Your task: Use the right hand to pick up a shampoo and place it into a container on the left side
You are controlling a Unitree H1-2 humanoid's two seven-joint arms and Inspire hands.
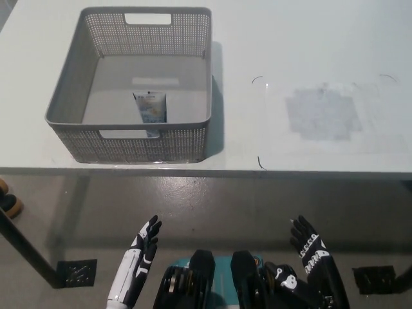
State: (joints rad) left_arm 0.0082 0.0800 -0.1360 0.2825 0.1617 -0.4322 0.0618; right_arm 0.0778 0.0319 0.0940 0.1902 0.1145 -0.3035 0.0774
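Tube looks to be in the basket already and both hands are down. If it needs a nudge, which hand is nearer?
Left, probably. The white left hand hangs open below the table edge, roughly under the grey basket holding the shampoo tube. The black right hand, also open, sits far off to the right.

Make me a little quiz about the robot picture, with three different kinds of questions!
1. True or false: the shampoo tube lies inside the grey basket.
2. Which hand is black? A) left hand B) right hand
3. Fill in: both hands hang below the white ____, fingers apart, holding nothing.

Key: 1 true; 2 B; 3 table.
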